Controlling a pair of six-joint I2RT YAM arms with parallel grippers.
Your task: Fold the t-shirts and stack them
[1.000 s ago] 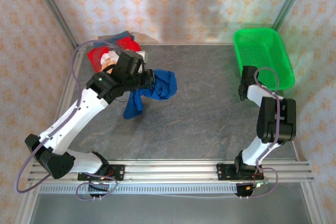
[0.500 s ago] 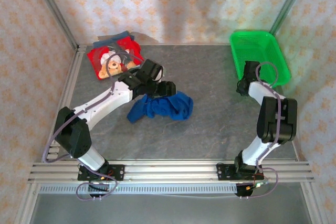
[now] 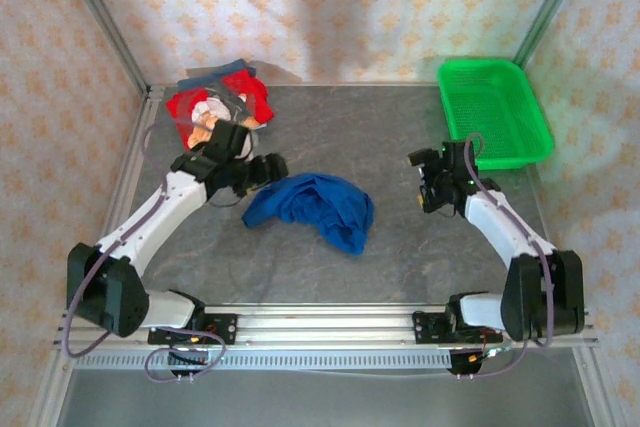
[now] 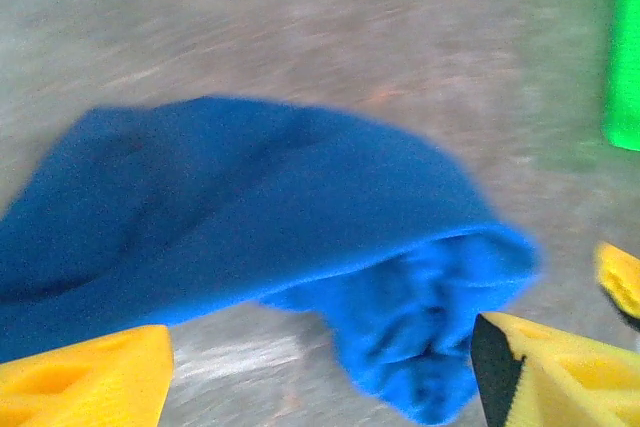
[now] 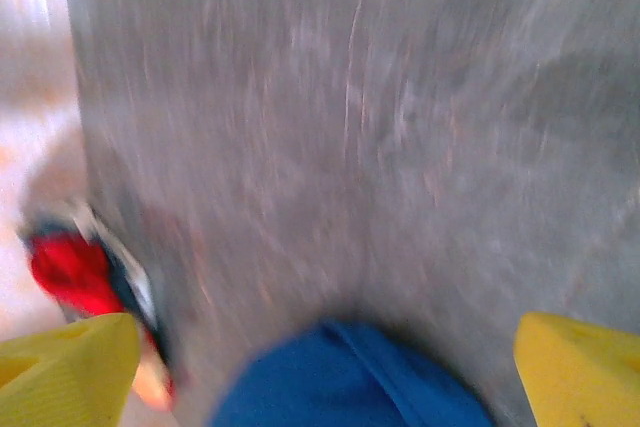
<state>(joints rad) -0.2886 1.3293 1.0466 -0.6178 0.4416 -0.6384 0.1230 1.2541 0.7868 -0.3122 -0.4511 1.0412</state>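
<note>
In the middle of the counter (image 3: 400, 247) the royal-blue t-shirt (image 3: 315, 207) now lies in a loose, crumpled heap. A second ago it hung bunched from the left claw (image 3: 268, 169) over the left side. We have let it go. That claw stands spread and empty just beside the shirt's left edge. The right claw (image 3: 425, 179), equally wide and holding nothing, has swung away from the green mesh basket (image 3: 495, 112) toward the shirt's right side. We judge the shirt delivered for spreading, with folding not yet begun. The cloth is soft, matte knit, rolled into rounded folds, with no flat edge showing. At the far left the red teddy-bear shirt (image 3: 215, 107) tops a folded pile. The counter is hard, mottled grey, and the basket is rigid plastic.
</note>
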